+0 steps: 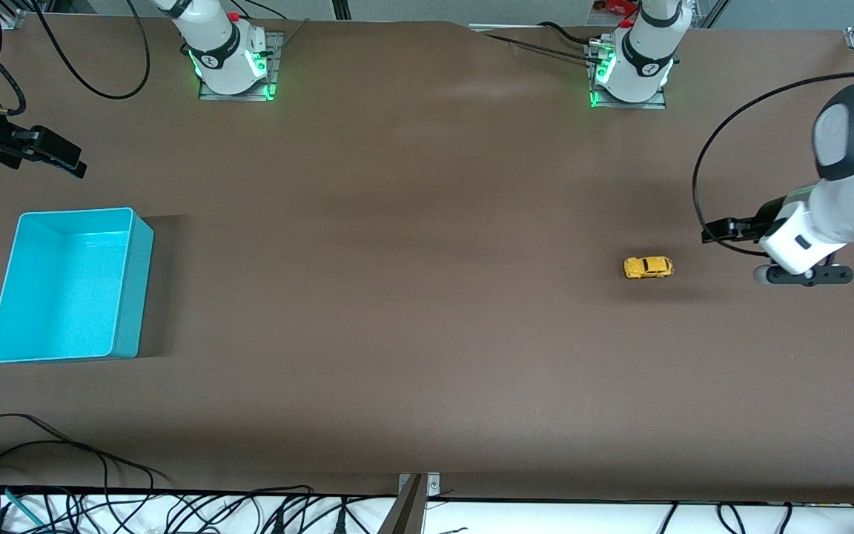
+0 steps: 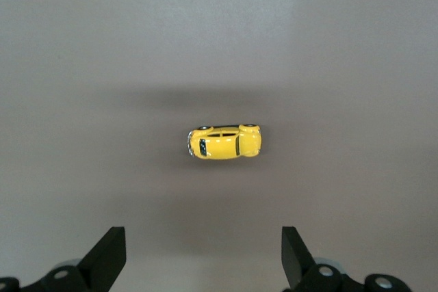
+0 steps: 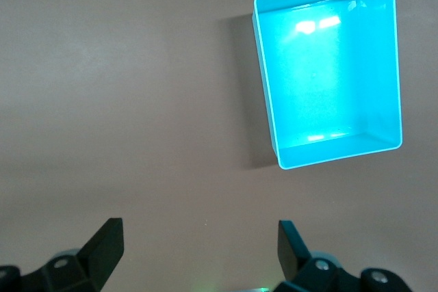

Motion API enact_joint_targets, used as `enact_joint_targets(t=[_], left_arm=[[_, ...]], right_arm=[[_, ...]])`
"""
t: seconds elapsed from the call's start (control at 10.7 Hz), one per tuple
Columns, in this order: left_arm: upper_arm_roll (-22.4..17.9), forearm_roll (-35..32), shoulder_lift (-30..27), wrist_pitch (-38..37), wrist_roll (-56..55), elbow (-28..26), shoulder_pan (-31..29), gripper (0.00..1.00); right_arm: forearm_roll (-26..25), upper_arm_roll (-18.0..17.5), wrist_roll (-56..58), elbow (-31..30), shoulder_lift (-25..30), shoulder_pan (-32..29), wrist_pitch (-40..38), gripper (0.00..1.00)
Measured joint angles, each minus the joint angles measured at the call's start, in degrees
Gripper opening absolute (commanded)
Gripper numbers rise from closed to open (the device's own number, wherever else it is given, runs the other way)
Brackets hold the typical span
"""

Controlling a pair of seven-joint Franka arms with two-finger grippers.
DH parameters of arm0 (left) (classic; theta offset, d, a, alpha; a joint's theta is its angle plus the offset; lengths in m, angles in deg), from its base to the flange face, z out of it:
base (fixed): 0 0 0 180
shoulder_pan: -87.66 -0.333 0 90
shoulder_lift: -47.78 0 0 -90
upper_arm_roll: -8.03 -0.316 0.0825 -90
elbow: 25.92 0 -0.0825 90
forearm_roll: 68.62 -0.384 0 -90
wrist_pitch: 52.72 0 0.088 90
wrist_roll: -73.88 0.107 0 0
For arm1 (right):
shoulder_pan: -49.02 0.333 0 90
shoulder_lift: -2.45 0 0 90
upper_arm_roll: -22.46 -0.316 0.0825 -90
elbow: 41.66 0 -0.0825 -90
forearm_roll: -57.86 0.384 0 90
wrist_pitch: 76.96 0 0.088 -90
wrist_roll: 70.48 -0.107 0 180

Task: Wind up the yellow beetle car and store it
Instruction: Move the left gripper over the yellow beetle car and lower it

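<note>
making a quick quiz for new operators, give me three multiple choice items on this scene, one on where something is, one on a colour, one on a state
1. Where is the yellow beetle car?
A. in the bin
B. on the table toward the left arm's end
C. held in a gripper

2. What colour is the bin?
A. red
B. white
C. turquoise

3. How is the left gripper?
A. open, holding nothing
B. shut on the car
C. shut on the bin

Key:
1 B, the car sits on the bare table beside the left gripper.
2 C, its walls and floor are turquoise.
3 A, the left wrist view shows its fingers spread apart with the car lying free on the table.

The right gripper waits open near the bin.
</note>
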Motion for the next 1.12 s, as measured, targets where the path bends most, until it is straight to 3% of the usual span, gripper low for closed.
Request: enact_joint_targets(t=[0.37, 0.75, 1.12], left_arm=[[0.0, 0.0, 0.2, 15.8, 0.0, -13.4, 0.0, 1.0], [0.3, 0.0, 0.2, 26.9, 1.4, -22.3, 0.2, 1.0], [0.7, -0.1, 0.2, 28.6, 27.0, -24.1, 0.4, 1.0]], right_arm=[[0.0, -0.1, 0.0, 0.0, 0.0, 0.0, 0.0, 1.0], [0.0, -0.1, 0.0, 0.0, 0.0, 0.0, 0.0, 1.0], [0.0, -0.1, 0.0, 0.0, 0.0, 0.0, 0.0, 1.0]])
